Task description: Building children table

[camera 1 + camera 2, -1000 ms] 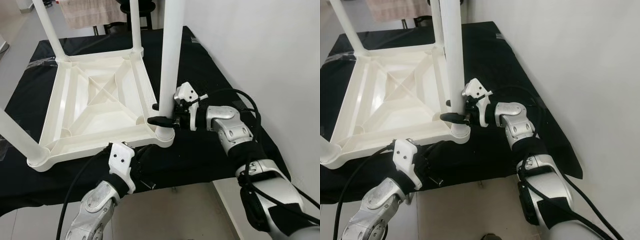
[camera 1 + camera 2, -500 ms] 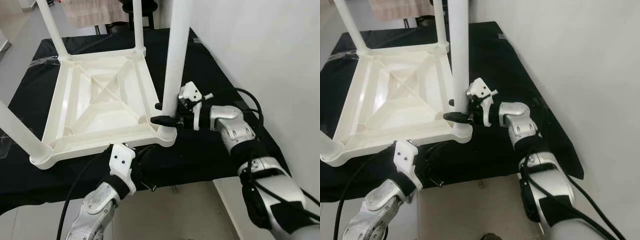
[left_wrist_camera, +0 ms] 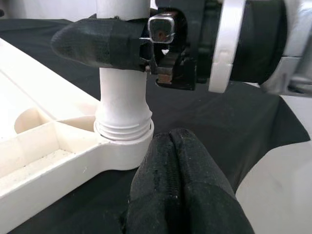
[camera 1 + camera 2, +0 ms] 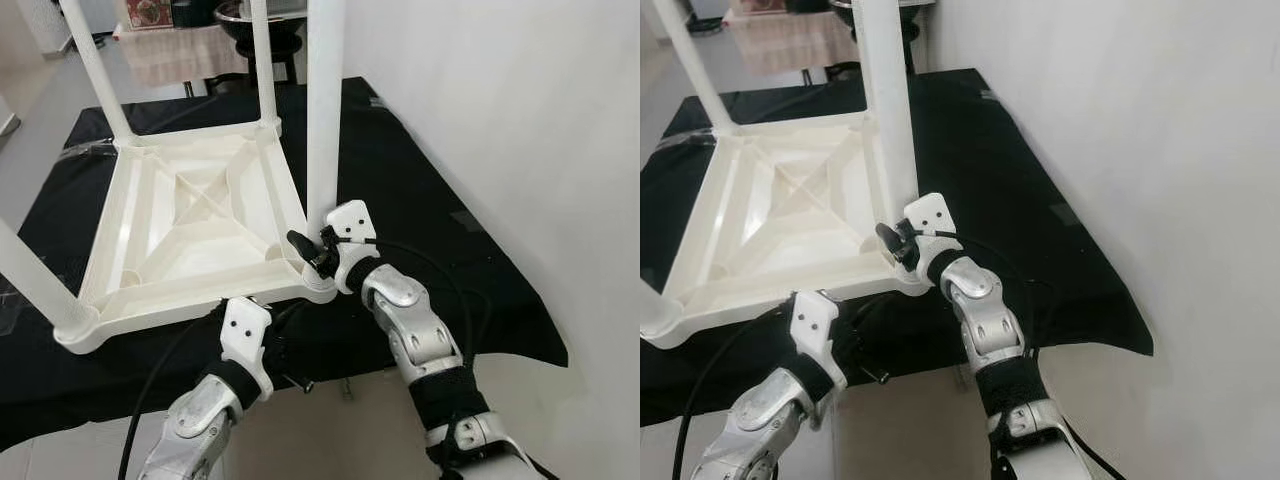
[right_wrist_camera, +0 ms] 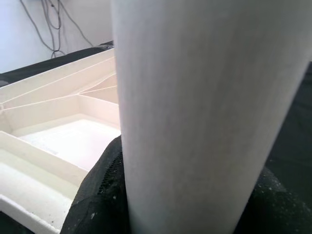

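The white plastic table (image 4: 190, 230) lies upside down on a black cloth, its legs pointing up. My right gripper (image 4: 314, 247) is shut on the near-right leg (image 4: 324, 100) just above its threaded socket (image 3: 124, 141). In the right wrist view that leg (image 5: 209, 112) stands between the black fingers (image 5: 97, 195). My left gripper (image 3: 170, 136) is shut on nothing, low over the cloth just in front of that socket. From the head it lies below the table's front edge (image 4: 285, 345).
Three other legs stand up at the far left (image 4: 95, 70), far right (image 4: 262, 60) and near left (image 4: 30, 275). A white wall (image 4: 500, 120) runs close along the right. The black cloth (image 4: 430, 200) ends at pale floor tiles (image 4: 330, 430) in front.
My right arm has swung from the right side of the leg round to its near side, the gripper still holding the leg's base. The left gripper has stayed put. The camera shifted a little.
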Motion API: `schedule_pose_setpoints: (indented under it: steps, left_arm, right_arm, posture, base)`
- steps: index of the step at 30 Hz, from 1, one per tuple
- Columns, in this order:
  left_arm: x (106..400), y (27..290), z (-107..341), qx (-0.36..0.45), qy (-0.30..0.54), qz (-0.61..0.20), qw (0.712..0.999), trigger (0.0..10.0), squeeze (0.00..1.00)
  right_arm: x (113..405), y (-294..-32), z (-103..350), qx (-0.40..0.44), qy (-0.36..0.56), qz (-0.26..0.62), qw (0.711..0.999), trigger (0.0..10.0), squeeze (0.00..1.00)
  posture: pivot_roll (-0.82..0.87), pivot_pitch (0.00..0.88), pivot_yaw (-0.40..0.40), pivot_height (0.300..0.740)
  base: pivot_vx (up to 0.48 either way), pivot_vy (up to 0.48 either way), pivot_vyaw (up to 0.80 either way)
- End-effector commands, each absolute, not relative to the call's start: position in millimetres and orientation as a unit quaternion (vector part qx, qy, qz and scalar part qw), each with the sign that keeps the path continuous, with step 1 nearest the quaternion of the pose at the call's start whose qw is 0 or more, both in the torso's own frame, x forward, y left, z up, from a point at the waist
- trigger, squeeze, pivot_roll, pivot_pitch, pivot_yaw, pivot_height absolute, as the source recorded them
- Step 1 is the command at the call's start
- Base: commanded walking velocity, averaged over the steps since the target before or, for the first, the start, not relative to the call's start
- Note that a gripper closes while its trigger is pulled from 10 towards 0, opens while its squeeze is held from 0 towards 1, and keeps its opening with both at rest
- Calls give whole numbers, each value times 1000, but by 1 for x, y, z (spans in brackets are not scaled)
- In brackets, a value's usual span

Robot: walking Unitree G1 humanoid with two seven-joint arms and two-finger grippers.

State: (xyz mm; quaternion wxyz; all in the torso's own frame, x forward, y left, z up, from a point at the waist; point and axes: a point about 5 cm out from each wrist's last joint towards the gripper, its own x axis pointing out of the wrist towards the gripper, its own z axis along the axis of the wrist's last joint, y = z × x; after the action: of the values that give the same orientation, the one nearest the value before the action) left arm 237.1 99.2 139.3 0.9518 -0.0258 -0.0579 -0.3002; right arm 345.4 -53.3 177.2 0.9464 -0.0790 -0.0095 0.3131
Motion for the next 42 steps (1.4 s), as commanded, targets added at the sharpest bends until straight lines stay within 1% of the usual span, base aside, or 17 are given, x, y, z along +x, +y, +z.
schedule_pose_setpoints:
  steps: [1, 2, 3, 6, 8, 9, 10, 11, 14, 20, 21, 22, 24, 25, 36, 40, 42]
  left_arm:
    - [238, 100, 139, -24, -57, -297, 953, 10000, 0]
    - [238, 100, 140, -25, -58, -297, 953, 10000, 0]
    - [238, 99, 140, -27, -57, -300, 952, 10000, 0]
    - [238, 99, 141, -28, -57, -302, 951, 10000, 0]
    - [238, 98, 140, -31, -57, -304, 950, 10000, 0]
    - [238, 98, 140, -31, -57, -304, 950, 10000, 0]
    - [238, 98, 140, -31, -57, -304, 950, 10000, 0]
    - [238, 97, 139, -31, -57, -304, 950, 10000, 0]
    - [235, 96, 138, -31, -57, -304, 950, 10000, 0]
    - [234, 95, 137, -32, -58, -303, 951, 10000, 0]
    - [234, 95, 137, -31, -58, -303, 951, 10000, 0]
    - [234, 95, 137, -31, -58, -303, 951, 10000, 0]
    - [234, 95, 137, -31, -58, -303, 951, 10000, 0]
    - [234, 95, 137, -32, -58, -303, 951, 10000, 0]
    - [233, 94, 139, -32, -58, -304, 950, 10000, 0]
    - [233, 95, 139, -32, -58, -304, 950, 10000, 0]
    - [233, 97, 139, -31, -57, -304, 950, 10000, 0]
  right_arm:
    - [342, -49, 157, -103, 44, 331, 937, 10000, 0]
    - [340, -48, 159, -102, 46, 334, 936, 10000, 0]
    - [341, -47, 165, -90, 39, 368, 925, 10000, 1000]
    - [341, -47, 170, -82, 33, 391, 916, 10000, 1000]
    - [343, -51, 190, -83, -24, 462, 883, 10000, 1000]
    - [342, -53, 198, -78, -39, 495, 864, 10000, 863]
    - [342, -53, 198, -78, -39, 495, 864, 10000, 863]
    - [343, -56, 204, -82, -51, 523, 847, 10000, 0]
    - [349, -68, 204, -99, -26, 593, 798, 10000, 0]
    - [360, -82, 198, -92, 22, 615, 783, 10000, 0]
    - [363, -84, 199, -89, 29, 619, 780, 8235, 0]
    - [364, -85, 202, -83, 35, 624, 776, 980, 0]
    - [364, -85, 202, -83, 35, 624, 776, 980, 0]
    - [365, -86, 203, -78, 37, 631, 771, 0, 0]
    - [370, -101, 205, -89, 24, 621, 778, 0, 0]
    - [374, -108, 194, -104, 21, 527, 843, 0, 0]
    - [369, -103, 172, -98, 48, 411, 905, 0, 0]
  posture:
    - [5, 140, -24, 740]
    - [5, 139, -23, 740]
    - [5, 140, -23, 740]
    - [5, 140, -23, 740]
    - [7, 138, -23, 740]
    - [7, 138, -23, 740]
    - [7, 138, -23, 740]
    - [8, 138, -25, 740]
    - [14, 138, -33, 740]
    - [32, 139, -42, 740]
    - [32, 139, -42, 740]
    - [32, 139, -42, 740]
    - [32, 139, -42, 740]
    - [32, 139, -42, 740]
    - [30, 146, -42, 740]
    - [27, 150, -42, 740]
    - [24, 152, -35, 740]
  base:
    - [0, 0, 0]
    - [0, 0, 0]
    - [0, 0, 0]
    - [0, 0, 0]
    - [0, 0, 0]
    - [0, 0, 0]
    - [0, 0, 0]
    - [0, 0, 0]
    - [0, 0, 0]
    - [0, 0, 0]
    - [0, 0, 0]
    - [0, 0, 0]
    - [0, 0, 0]
    - [0, 0, 0]
    - [0, 0, 0]
    - [0, 0, 0]
    - [0, 0, 0]
